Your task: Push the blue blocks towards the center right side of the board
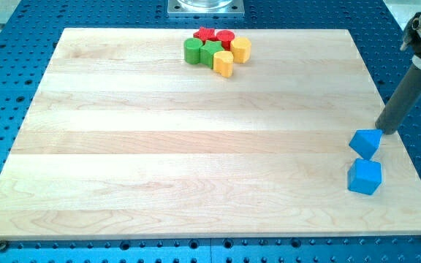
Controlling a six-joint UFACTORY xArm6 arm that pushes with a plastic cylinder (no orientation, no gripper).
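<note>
Lowest in your view sits one blue cube [364, 177], at the board's [196, 161] right side; a second blue block [365, 143], tilted, lies just above it, almost touching. My tip [383, 131] stands at that block's upper right corner; it is a bare rod, nothing to open or close. No writing shows. The rod's top is cut off. Far at the top cluster a red star [205, 33], red cylinder [226, 38], green cylinder [192, 50], green block [211, 52] and two yellow blocks [224, 64] [240, 50].

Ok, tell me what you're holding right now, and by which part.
Nothing is held. My tip sits at the upper blue block's top right edge.
</note>
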